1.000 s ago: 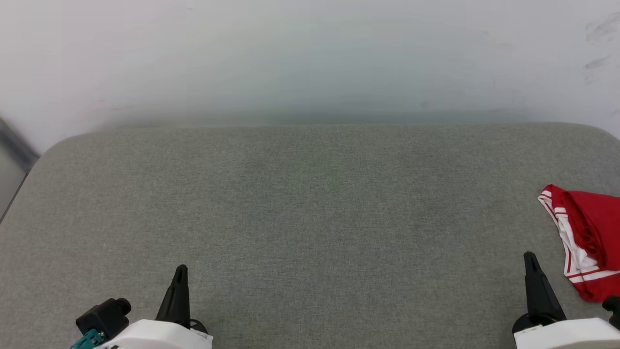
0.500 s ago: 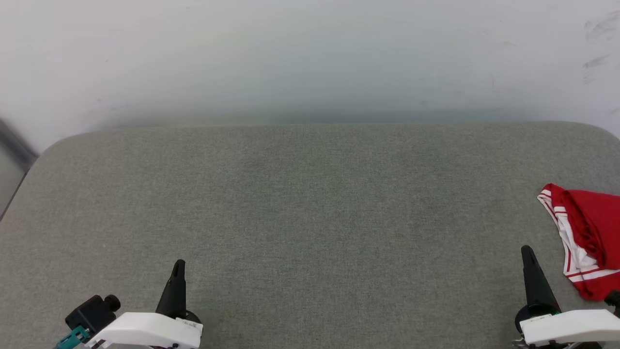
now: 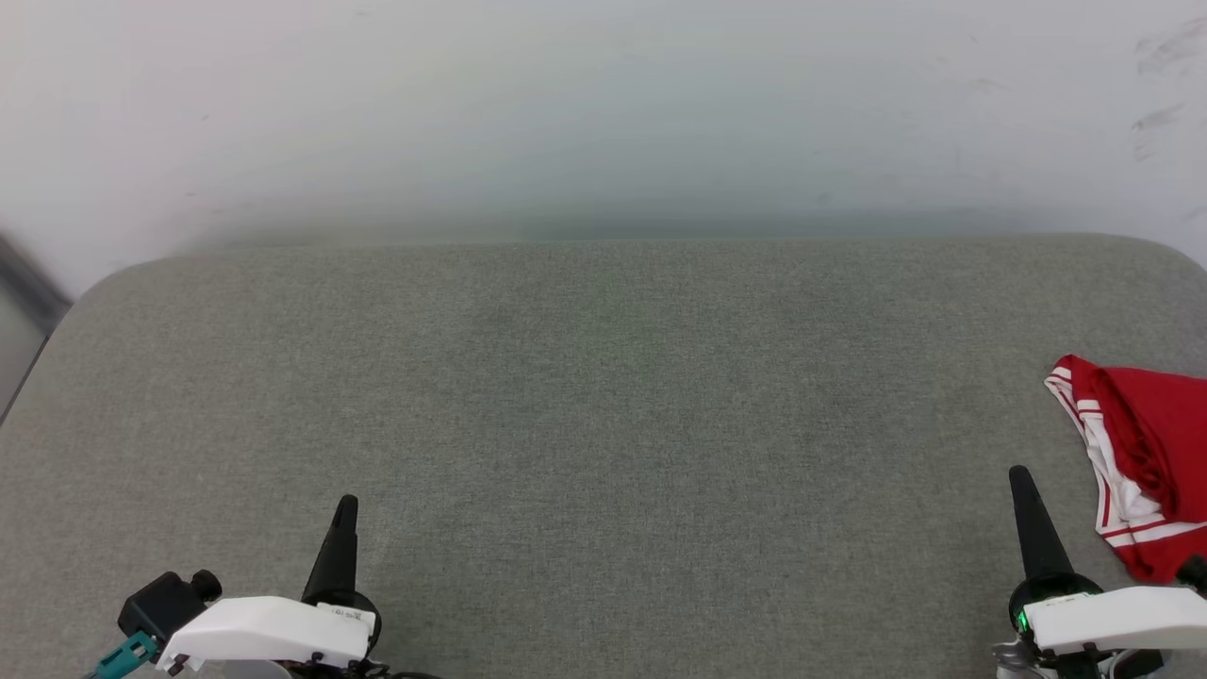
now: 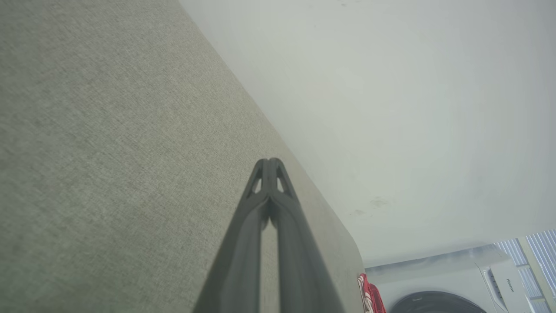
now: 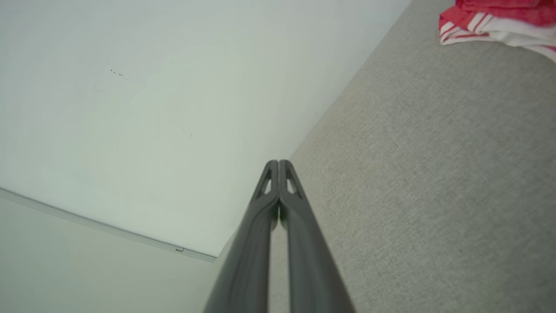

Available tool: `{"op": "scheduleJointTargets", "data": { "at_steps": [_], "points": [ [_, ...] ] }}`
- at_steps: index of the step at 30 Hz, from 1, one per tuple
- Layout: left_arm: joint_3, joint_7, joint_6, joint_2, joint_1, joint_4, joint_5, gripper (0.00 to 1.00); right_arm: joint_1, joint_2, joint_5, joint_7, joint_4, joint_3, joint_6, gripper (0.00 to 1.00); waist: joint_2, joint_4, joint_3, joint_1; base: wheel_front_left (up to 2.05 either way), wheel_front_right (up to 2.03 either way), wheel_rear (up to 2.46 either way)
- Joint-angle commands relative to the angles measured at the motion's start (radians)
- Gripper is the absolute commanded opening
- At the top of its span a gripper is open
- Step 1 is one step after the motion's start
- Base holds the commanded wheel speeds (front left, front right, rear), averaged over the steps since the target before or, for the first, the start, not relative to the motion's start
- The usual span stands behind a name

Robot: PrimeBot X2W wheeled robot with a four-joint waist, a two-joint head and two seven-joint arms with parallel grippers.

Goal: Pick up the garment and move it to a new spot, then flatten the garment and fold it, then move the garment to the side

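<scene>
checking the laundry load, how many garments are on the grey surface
1: the garment lies folded at the right edge of the grey surface, right of the right pincer. It runs off the head view, so more could be hidden.

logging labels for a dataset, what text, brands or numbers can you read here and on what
"Hisense": on the washer, left wrist view.
Tiny print on the housing of the left gripper: too small to read.
No letters or number show on the folded garment.
</scene>
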Motion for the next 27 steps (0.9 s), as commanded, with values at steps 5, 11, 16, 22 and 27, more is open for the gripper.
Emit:
{"op": "scheduleJointTargets", "data": {
  "at_steps": [5,11,16,22,27],
  "points": [
    [0.009,0.017,-0.013,0.006,-0.032,0.000,-0.071,0.00,-0.032,-0.008,0.067,0.017,0.003,-0.001,0.000,0.00,0.0000,-0.001,0.001,-0.0001,0.00,0.00,0.00],
    [0.017,0.033,-0.020,0.005,-0.041,0.008,-0.135,0.00,-0.041,-0.007,0.128,0.033,0.012,-0.002,0.000,0.00,0.0000,-0.002,0.002,-0.0001,0.00,0.00,0.00],
    [0.024,0.045,-0.024,0.005,-0.050,0.015,-0.185,0.00,-0.050,-0.007,0.175,0.046,0.020,-0.003,0.000,0.00,0.0000,-0.003,0.003,-0.0001,0.00,0.00,0.00],
    [0.031,0.060,-0.029,0.004,-0.058,0.022,-0.243,0.00,-0.059,-0.006,0.230,0.060,0.029,-0.004,0.000,0.00,0.0000,-0.005,0.004,-0.0001,0.00,0.00,0.00],
    [0.036,0.071,-0.035,0.004,-0.066,0.028,-0.289,0.00,-0.067,-0.006,0.274,0.073,0.036,-0.004,0.000,0.00,0.0000,-0.006,0.004,-0.0001,0.00,0.00,0.00]
  ]
}}
